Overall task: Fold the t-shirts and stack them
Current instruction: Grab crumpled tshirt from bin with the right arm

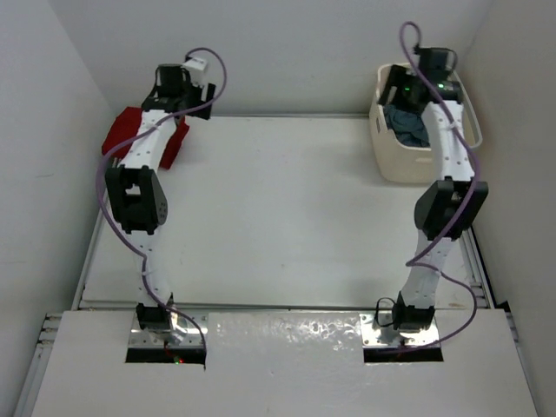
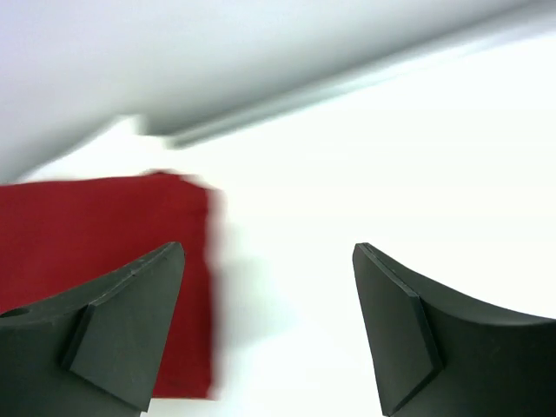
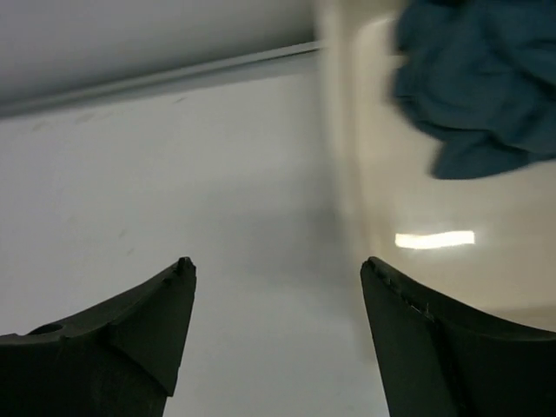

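Cream basket [image 1: 401,167] stands on white table [image 1: 287,217], far right.

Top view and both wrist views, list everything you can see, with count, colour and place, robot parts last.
red shirt: one, bright red, lying flat at the table's far left corner, partly under the left arm
blue shirt: one, slate blue, crumpled inside the basket
basket: one, cream, far right corner of the table
table: one, white, otherwise bare in the middle
left arm: one, white and black with a purple cable, reaching to the far left
right arm: one, same colours, reaching over the basket
left gripper: one, black, open and empty, above the red shirt's edge
right gripper: one, black, open and empty, by the basket's wall
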Motion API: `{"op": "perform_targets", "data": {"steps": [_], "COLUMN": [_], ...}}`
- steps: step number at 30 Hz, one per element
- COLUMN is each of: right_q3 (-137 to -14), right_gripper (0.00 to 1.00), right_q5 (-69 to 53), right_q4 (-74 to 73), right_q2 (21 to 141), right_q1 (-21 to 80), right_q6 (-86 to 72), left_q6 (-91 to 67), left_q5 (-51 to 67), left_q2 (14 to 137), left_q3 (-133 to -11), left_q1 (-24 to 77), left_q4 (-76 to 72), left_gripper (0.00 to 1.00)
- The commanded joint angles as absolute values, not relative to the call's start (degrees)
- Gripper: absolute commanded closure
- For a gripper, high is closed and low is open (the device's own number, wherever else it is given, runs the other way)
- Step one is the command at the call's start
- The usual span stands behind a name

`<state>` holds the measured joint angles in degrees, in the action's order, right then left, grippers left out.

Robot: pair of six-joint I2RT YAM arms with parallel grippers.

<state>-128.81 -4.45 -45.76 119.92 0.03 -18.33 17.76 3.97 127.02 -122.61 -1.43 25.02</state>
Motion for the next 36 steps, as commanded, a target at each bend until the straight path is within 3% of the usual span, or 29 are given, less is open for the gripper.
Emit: {"op": "perform_targets", "data": {"steps": [1, 4, 8, 11, 13, 15, 18, 22, 28, 34, 36], "right_q3": [-127.2, -140.2, -135.4, -141.8, -138.5, -136.8, -137.2, -126.1, -110.3, -105.3, -107.6], "right_gripper": [0.25, 0.24, 0.23, 0.23, 0.23, 0.32, 0.34, 0.26, 0.23, 0.26, 0.36], "right_q5": [1.8, 6.5, 13.0, 15.9, 17.3, 17.8, 18.8, 22.3, 21.1, 16.4, 14.4], "right_q4": [-35.4, -33.2, -24.7, -25.6, -22.3, -21.7, -26.1, -33.9, -39.3, -42.5, -45.2], "right_q2": [123.1, 131.8, 135.7, 143.9, 144.9, 145.5, 146.4, 141.3, 131.4, 123.0, 122.1], "right_q1": [-7.9, -10.3, -11.8, -11.8, -11.8, -11.6, -11.1, -11.1, -11.1, -12.6, -13.4], "right_q6": [-24.2, -24.2, -23.1, -21.3, -21.0, -20.4, -18.4, -16.3, -10.5, -7.6, -7.6], "left_q6": [19.2, 21.4, 22.3, 22.7, 23.4, 23.7, 23.1, 21.8, 21.6, 22.2, 22.8], "left_q5": [10.8, 10.1, 9.4, 8.8, 8.3, 8.5, 8.0, 7.6, 6.9, 6.5, 5.8], "left_q2": [122.5, 120.7, 120.6, 120.4, 120.5, 121.0, 122.9, 124.5, 123.6, 122.6, 122.4], "left_q3": [-117.1, -110.9, -107.3, -104.9, -103.7, -103.8, -106.2, -109.1, -108.8, -107.8, -107.3], "left_q1": [0.8, 3.1, 4.2, 4.6, 4.7, 5.0, 5.1, 5.3, 5.9, 6.2, 6.2], "left_q4": [30.1, 31.4, 33.7, 34.5, 34.4, 35.0, 36.4, 37.4, 37.1, 37.0, 36.7], "left_gripper": [0.23, 0.23, 0.25, 0.26, 0.26, 0.26, 0.26, 0.26, 0.26, 0.26, 0.26]}}
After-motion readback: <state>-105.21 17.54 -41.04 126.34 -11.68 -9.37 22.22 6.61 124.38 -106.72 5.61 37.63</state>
